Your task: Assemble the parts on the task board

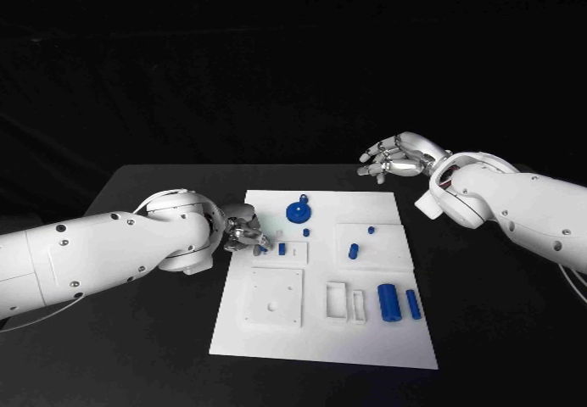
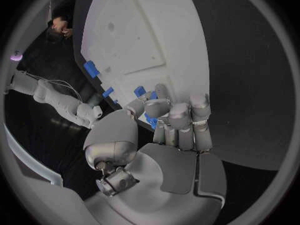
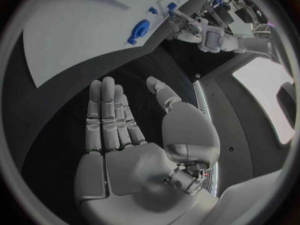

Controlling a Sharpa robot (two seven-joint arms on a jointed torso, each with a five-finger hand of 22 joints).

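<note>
Left hand [image 1: 243, 234] hunches at the task board's [image 1: 367, 339] left edge, fingers curled round a small blue part [image 2: 150, 120]; right hand [image 1: 394, 158] hangs past the board's far right corner, fingers loosely spread, holding nothing, above the tabletop [image 1: 159, 356]
</note>
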